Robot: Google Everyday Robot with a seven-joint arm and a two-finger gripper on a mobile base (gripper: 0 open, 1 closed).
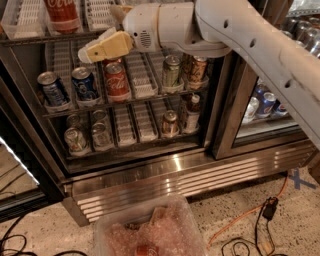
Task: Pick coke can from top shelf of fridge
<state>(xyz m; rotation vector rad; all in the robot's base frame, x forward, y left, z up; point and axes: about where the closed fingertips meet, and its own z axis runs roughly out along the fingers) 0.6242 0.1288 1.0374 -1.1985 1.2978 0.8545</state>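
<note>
The coke can (62, 12), tall and red with white script, stands on the top shelf (30, 41) at the upper left, its top cut off by the frame edge. White ribbed lane trays (99, 11) sit beside it. My gripper (92, 51), tan-tipped on a white arm, hovers in front of the fridge (165, 182), just below the shelf's front bar and to the lower right of the coke can, apart from it. It holds nothing that I can see.
On the middle shelf stand two blue Pepsi cans (84, 84), a short red Coca-Cola can (116, 81) right under the gripper, and a green can (171, 72). More cans sit lower down. A clear plastic bin (150, 230) and cables (250, 220) lie on the floor.
</note>
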